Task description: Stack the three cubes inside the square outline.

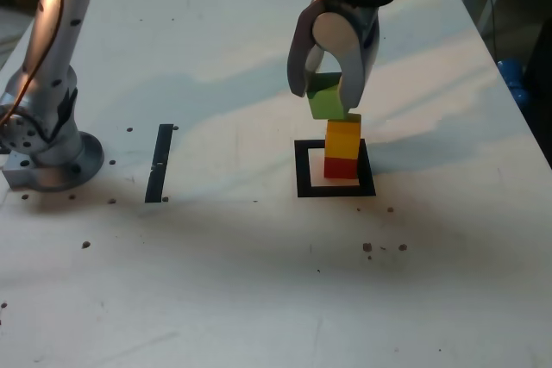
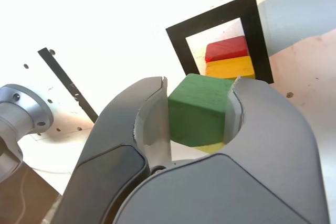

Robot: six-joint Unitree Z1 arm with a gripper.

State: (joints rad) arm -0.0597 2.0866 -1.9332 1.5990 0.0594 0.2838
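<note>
Clamping the small solid green cube (image 1: 325, 98) between grey gripper (image 1: 326, 88) jaws, tilted, at eleven o'clock above the yellow-on-red cube stack (image 1: 342, 149) inside the black tape square outline (image 1: 335, 190). Risks toppling if released off-centre.

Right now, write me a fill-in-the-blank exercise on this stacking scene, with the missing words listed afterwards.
1. The claw is shut on the ____ cube.
2. Inside the square outline, the yellow cube sits on top of the ____ cube.
3. In the exterior view, the straight black tape strip lies on the table to the ____ of the square outline.

Missing words: green; red; left
</note>
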